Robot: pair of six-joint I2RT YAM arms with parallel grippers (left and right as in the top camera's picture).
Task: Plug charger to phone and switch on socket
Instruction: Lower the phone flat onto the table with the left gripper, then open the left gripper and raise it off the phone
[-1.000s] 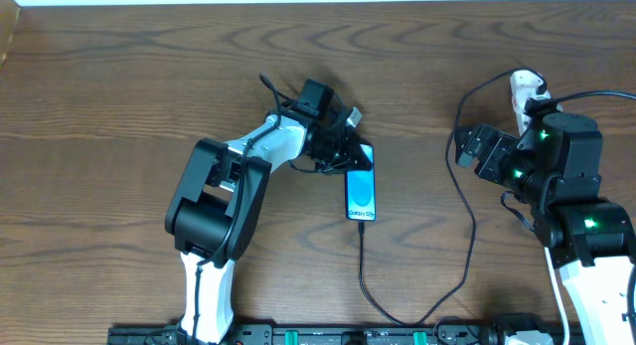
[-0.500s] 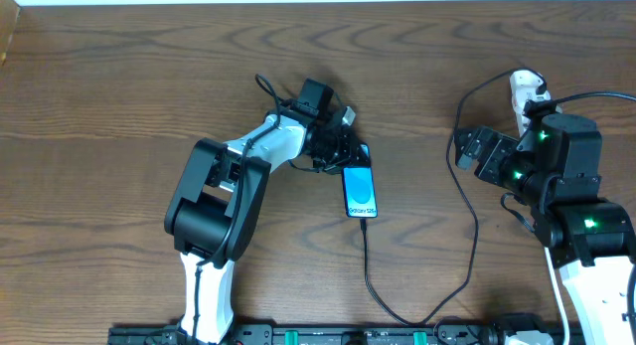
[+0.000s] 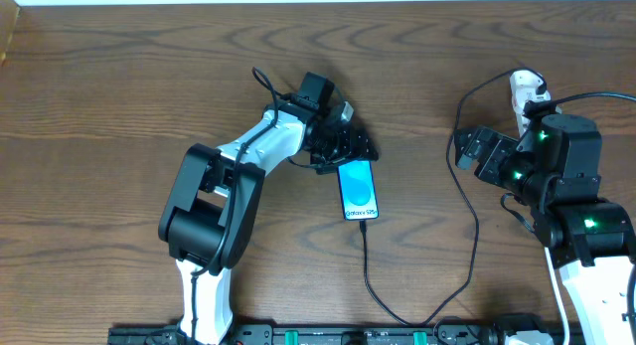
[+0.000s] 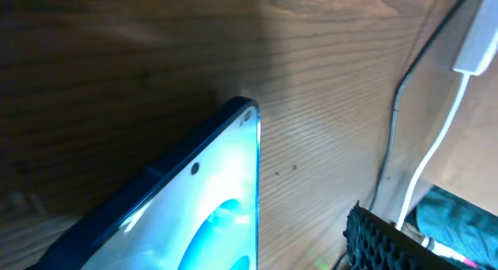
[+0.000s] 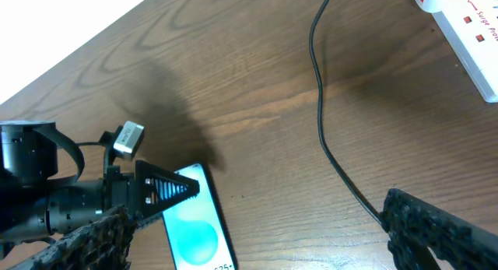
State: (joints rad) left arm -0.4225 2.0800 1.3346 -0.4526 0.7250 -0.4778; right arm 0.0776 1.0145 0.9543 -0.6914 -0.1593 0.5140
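On table (image 3: 119, 86) phone (image 3: 358, 191) is laid flat, charger (image 3: 365, 260) met at its near end; left end effector (image 3: 348, 154) is spread at its far end; right end effector (image 5: 253, 215) is spread near socket (image 3: 527, 86), half hidden by right arm (image 3: 571, 186).

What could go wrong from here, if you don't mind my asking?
1. The left gripper stands open right at the far end of the phone; pulling away could nudge it and tug the charger.
2. The charger loops beside the right gripper; reaching for the socket could snag it.
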